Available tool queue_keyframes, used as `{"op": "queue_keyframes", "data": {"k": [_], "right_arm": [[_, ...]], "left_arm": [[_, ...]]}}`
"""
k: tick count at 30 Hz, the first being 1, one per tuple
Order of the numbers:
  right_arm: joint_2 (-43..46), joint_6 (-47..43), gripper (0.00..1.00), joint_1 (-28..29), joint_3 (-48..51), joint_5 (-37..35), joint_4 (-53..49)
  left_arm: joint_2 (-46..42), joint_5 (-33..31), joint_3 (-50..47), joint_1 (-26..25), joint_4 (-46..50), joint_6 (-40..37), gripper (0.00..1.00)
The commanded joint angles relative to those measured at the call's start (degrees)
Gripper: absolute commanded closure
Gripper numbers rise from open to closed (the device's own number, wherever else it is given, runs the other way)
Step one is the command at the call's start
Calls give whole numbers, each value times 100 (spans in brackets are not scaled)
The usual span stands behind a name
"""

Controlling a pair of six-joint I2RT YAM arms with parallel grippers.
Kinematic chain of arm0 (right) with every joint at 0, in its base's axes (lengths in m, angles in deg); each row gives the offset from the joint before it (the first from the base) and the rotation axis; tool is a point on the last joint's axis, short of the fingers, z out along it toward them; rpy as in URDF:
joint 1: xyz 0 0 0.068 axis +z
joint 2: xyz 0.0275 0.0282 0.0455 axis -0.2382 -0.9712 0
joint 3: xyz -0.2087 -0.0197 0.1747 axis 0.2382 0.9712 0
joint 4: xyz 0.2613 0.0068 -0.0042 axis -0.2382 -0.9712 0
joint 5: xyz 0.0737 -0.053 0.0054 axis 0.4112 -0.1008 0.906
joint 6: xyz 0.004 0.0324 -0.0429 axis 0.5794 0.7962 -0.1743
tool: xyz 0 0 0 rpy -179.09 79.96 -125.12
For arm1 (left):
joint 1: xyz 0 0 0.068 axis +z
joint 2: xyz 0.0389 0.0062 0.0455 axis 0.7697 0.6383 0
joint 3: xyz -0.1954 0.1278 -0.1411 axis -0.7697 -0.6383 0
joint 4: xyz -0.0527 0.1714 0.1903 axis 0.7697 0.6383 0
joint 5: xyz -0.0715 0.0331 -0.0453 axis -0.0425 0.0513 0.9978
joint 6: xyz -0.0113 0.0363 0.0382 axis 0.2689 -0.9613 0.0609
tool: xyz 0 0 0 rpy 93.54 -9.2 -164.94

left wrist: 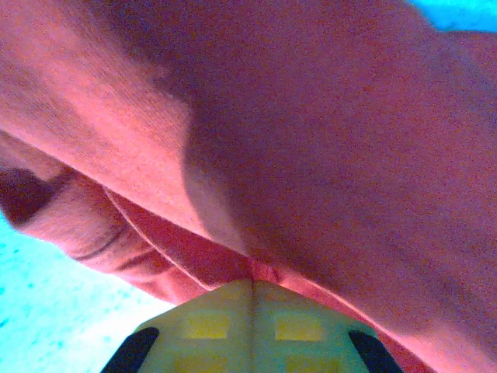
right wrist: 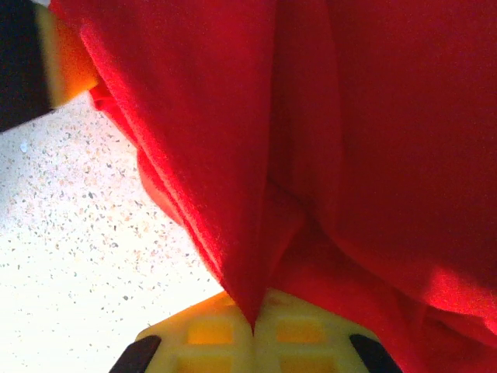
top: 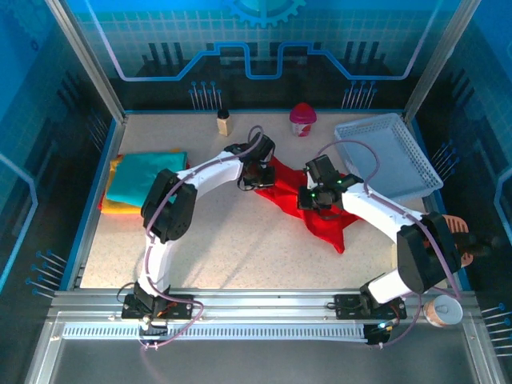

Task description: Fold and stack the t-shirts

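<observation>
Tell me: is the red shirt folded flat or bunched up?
Bunched up: the red shirt lies as a wrinkled, uneven strip, pinched by the left hand and right hand.

four t-shirts (top: pixel 324 220) — one basket (top: pixel 386 160)

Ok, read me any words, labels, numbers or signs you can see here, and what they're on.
None can be read. The small bottle and the pink tub at the back are too small to show any label; the backdrop carries a gear outline and lines, no words.
</observation>
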Motion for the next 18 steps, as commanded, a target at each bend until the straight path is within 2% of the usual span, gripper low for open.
{"op": "queue_keyframes", "data": {"k": [1, 10, 18], "right_arm": [[211, 24, 100, -59, -23, -178, -159], [189, -48, 100, -60, -101, -353, -207], [96, -147, 100, -60, -199, -220, -144]], "left_arm": [[-694, -82, 418, 44, 594, -478, 100], [-2057, -258, 259, 428, 1470, -1037, 100], [-3288, -353, 1, 1126, 2025, -1326, 100]]}}
